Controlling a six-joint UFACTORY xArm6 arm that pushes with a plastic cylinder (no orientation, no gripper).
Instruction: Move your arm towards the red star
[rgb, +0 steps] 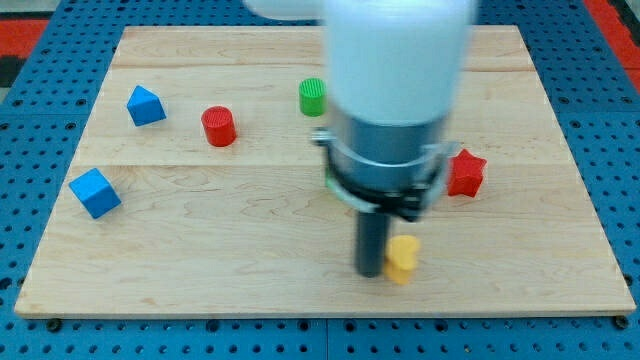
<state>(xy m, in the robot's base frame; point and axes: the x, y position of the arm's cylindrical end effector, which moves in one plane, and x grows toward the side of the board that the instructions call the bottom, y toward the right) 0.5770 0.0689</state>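
The red star lies right of the board's middle, partly hidden by my arm's white and grey body. My tip is moving low over the board below and to the left of the star, right beside a small yellow block on its right side. Whether the tip touches the yellow block I cannot tell.
A green cylinder stands near the view's top centre. A red cylinder lies left of it. A blue block and a blue cube lie at the left. The wooden board sits on a blue pegboard.
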